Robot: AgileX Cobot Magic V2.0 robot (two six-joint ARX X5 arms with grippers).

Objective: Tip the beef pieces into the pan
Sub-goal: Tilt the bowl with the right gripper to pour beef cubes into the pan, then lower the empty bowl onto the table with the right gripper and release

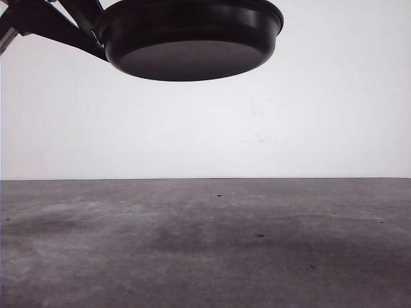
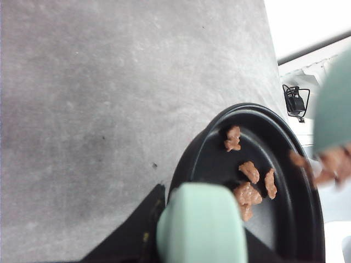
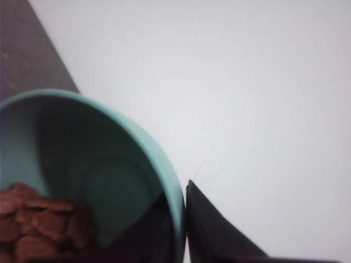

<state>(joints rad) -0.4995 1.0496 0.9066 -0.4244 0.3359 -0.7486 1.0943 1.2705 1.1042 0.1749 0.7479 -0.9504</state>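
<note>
The black pan hangs high above the table, and I see its underside in the front view. My left gripper is shut on the pan's mint-green handle. Several beef pieces lie inside the pan. At the pan's far rim the teal bowl is tilted over it, with blurred beef pieces at its lip. My right gripper is shut on the bowl's rim, one finger inside and one outside. More beef pieces are heaped in the bowl.
The grey table stretches below the pan to a white wall. Past the table's edge a black plug with a cable lies on the floor.
</note>
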